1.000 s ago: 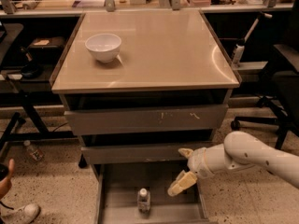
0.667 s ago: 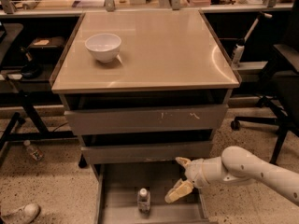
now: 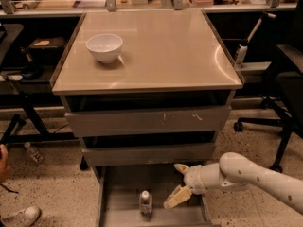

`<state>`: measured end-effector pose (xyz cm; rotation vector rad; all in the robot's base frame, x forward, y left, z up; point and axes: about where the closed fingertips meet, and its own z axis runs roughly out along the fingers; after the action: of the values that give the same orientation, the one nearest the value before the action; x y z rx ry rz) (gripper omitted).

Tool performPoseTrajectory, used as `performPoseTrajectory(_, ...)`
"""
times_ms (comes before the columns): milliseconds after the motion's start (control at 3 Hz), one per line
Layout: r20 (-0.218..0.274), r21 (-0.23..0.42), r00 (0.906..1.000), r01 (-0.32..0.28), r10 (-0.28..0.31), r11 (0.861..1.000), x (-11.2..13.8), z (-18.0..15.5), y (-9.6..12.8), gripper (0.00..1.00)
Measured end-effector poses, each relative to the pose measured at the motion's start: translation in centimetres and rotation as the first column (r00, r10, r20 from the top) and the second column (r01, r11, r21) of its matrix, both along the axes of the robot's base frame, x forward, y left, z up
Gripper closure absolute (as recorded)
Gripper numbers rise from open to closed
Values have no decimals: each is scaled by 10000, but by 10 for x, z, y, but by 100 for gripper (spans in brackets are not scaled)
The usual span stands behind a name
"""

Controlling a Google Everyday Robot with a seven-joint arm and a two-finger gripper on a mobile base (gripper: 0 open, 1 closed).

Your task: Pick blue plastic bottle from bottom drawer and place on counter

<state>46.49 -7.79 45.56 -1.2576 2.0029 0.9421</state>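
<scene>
The blue plastic bottle [image 3: 146, 203], clear with a white cap, stands upright on the floor of the open bottom drawer [image 3: 118, 188] at the foot of the grey cabinet. My gripper [image 3: 177, 184] hangs over the drawer's right half, just right of the bottle and apart from it. Its two tan fingers [image 3: 177, 198] are spread, one pointing down toward the bottle, one higher up. It holds nothing. The counter [image 3: 161, 51] is the glossy beige cabinet top above.
A white bowl [image 3: 104, 47] sits on the counter's left. The drawer with white scratches [image 3: 151, 119] and a middle drawer jut out above the bottom one. A small bottle [image 3: 33, 152] lies on the floor at left. An office chair [image 3: 284, 93] stands right.
My arm has moved left and slightly down over the bottom drawer, bringing the gripper closer to the bottle. The bottle has not moved.
</scene>
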Motion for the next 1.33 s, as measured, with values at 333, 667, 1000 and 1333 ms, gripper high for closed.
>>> performPoseTrajectory(333,63,598,9997,239,-243,9979,5,-35,15,0)
performPoseTrajectory(667,-16,1475,9979,639,-644,9870,14,-85,35,0)
performPoseTrajectory(1000,-14,1479,9979,637,-642,9870,14,-85,35,0)
performPoseTrajectory(1333,204,1892,9988,399,-445,9811,6,-91,38,0)
